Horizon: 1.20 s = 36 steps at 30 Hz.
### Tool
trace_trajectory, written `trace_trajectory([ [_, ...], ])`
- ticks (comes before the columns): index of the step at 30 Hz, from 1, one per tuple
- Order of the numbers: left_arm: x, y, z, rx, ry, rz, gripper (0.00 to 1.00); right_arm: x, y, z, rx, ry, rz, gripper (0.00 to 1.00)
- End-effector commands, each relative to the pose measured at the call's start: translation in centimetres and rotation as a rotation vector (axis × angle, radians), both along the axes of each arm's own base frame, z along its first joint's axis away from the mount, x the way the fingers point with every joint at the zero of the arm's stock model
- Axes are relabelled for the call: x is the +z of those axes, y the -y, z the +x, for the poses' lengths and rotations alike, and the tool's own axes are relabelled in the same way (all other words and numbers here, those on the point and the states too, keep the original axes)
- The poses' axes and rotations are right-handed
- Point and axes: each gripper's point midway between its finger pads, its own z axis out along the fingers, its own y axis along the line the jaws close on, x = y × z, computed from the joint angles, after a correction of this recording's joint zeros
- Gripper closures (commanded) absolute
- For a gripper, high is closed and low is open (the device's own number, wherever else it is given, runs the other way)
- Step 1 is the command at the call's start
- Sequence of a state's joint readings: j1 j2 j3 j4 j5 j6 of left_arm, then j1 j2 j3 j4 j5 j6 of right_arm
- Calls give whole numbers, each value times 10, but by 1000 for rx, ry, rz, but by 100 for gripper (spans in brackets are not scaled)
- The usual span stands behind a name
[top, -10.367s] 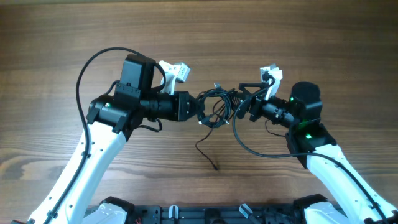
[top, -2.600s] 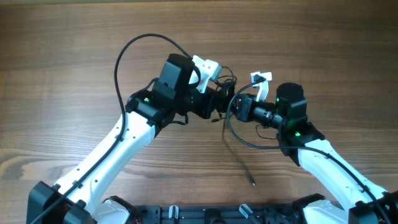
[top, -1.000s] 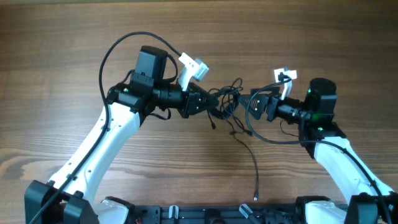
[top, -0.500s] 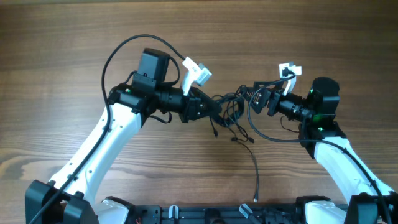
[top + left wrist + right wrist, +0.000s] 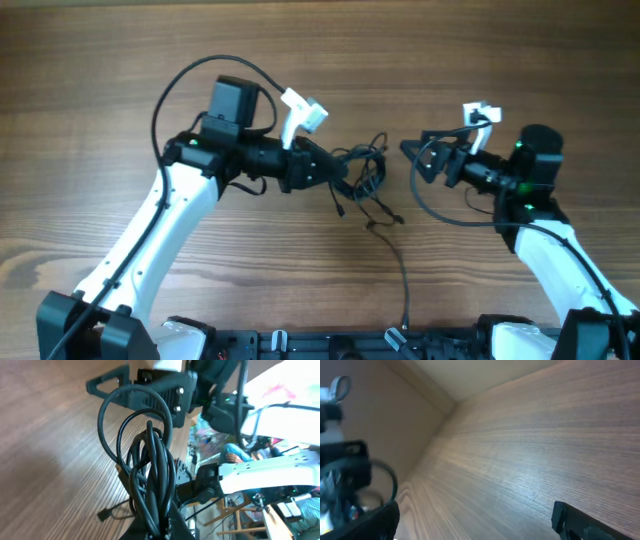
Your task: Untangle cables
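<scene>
Surface: brown wood-grain table, viewed from overhead, with a black base rail along the near edge.

Left gripper: jaws closed, clamped on the cables, a tangled bundle of thin black loops near the table's middle. In the left wrist view the cables rose from the closed fingers at the bottom edge as several overlapping loops.

Loose strand: one thin wire trailed from the bundle across the wood to the base rail.

Right gripper: jaws spread wide, holding nothing, facing the bundle from the right, near it but apart. In the right wrist view its fingers sat at the lower corners, wood grain between them.
</scene>
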State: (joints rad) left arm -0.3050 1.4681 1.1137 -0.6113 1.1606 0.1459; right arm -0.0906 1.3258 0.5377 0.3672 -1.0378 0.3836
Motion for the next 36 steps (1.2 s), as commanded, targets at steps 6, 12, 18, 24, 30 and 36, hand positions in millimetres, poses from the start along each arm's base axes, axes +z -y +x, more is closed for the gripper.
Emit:
trace_trajectory([
  [6, 22, -10, 1, -41, 38, -117, 96, 2, -28, -32, 226, 21, 37, 12],
  [12, 12, -12, 16, 28, 55, -44, 96, 6, -37, -55, 352, 47, 76, 2],
  [18, -1, -18, 45, 246, -110, 59, 96, 5, -62, -68, 441, 75, 60, 1],
  [24, 2, -5, 39, 244, -182, 48, 96, -19, -92, -58, 368, 91, -106, 0],
  [30, -4, 1, 43, 295, -197, 87, 96, -29, -111, -63, 352, 54, -160, 56],
  [36, -27, -22, 74, 477, -85, 242, 96, -22, -116, -79, 384, -137, -38, 95],
])
